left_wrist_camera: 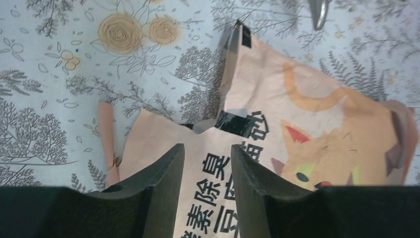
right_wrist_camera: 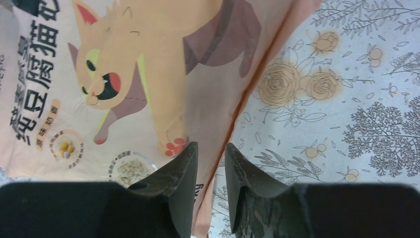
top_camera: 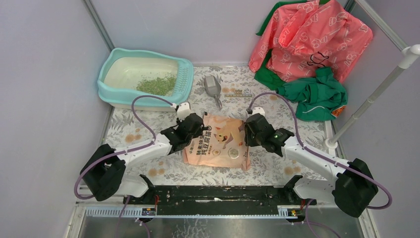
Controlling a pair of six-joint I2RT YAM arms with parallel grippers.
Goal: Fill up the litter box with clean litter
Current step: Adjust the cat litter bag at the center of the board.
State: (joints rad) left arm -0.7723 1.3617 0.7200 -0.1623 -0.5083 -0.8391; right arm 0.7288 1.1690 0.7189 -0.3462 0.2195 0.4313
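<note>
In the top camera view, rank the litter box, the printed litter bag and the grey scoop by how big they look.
1. litter box, largest
2. litter bag, somewhat smaller
3. grey scoop, smallest by far

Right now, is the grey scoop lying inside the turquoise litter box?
No, the grey scoop lies on the flowered mat, just outside the litter box's slotted end.

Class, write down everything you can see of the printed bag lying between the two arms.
The bag is pink-orange, thin and crinkly like plastic film, printed with a cartoon cat, black Chinese characters and small round pictures. It lies flat and limp on the flowered table cover, its far end torn ragged. The left pincer is over its left side and the right pincer straddles its right edge, jaws apart; contact cannot be told.
</note>
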